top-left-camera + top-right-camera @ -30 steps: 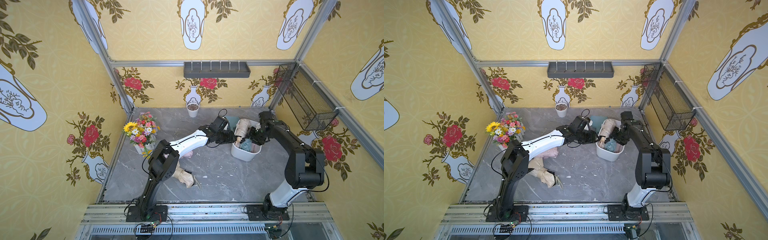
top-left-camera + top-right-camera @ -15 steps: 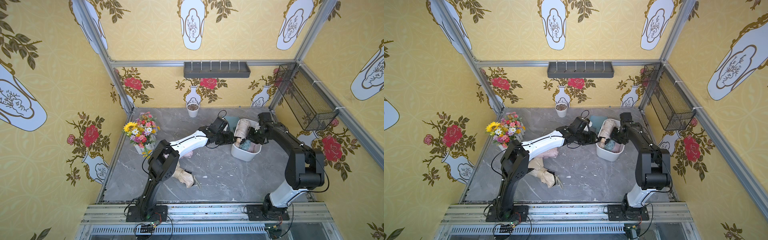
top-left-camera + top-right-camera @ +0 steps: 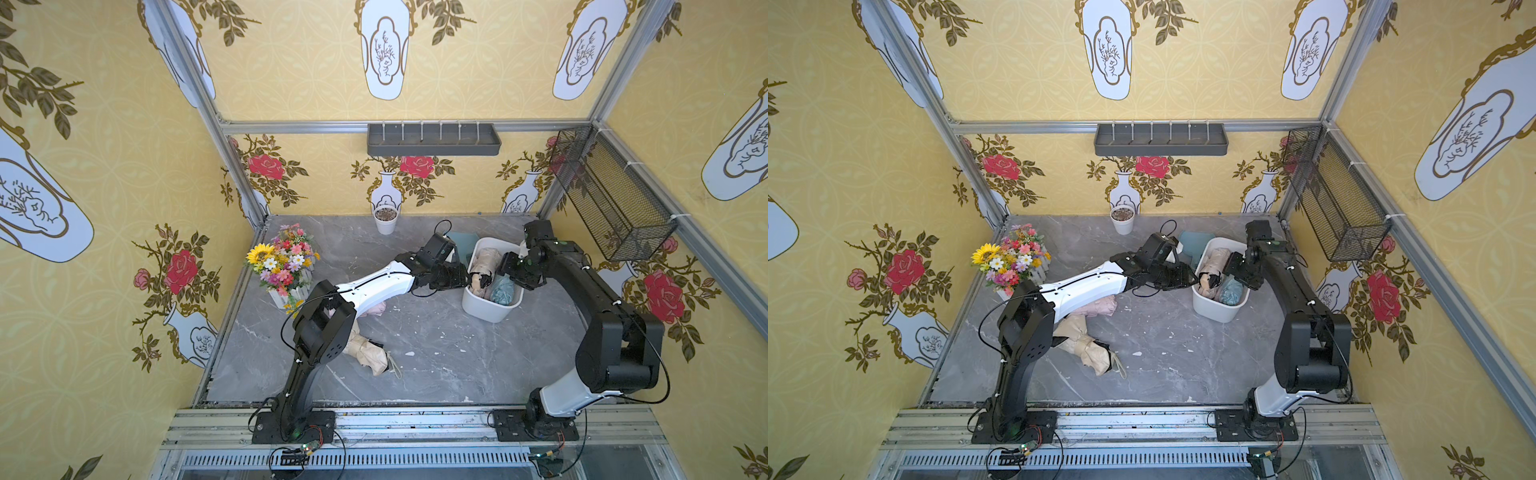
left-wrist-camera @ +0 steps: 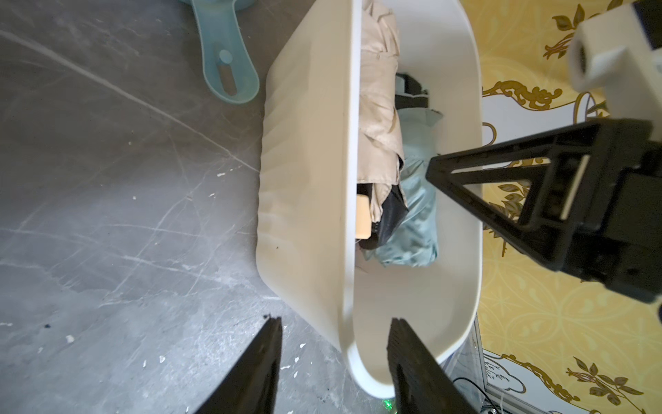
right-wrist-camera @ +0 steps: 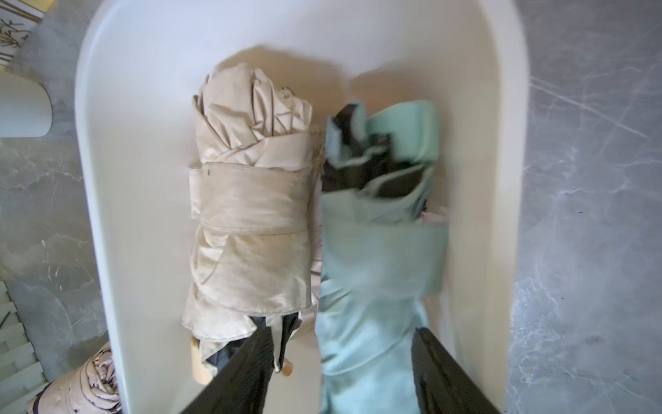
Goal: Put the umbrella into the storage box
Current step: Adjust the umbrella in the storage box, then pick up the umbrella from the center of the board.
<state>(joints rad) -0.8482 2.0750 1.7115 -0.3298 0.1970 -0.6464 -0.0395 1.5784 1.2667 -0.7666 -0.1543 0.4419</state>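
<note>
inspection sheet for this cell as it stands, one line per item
surface: grey marble tabletop, scratched, white flecks scattered.
job's things: storage box holds a beige umbrella and a teal umbrella side by side; a pink umbrella and a loose beige umbrella lie on the tabletop by the left arm.
clutter: flower bouquet, small white pot, teal scoop beside the box's far end.
grippers: left gripper open, astride the box's rim; right gripper open over the teal umbrella.
cables: black cable loop on the left arm; no snag seen.
surroundings: yellow floral walls, grey shelf, black mesh basket.
</note>
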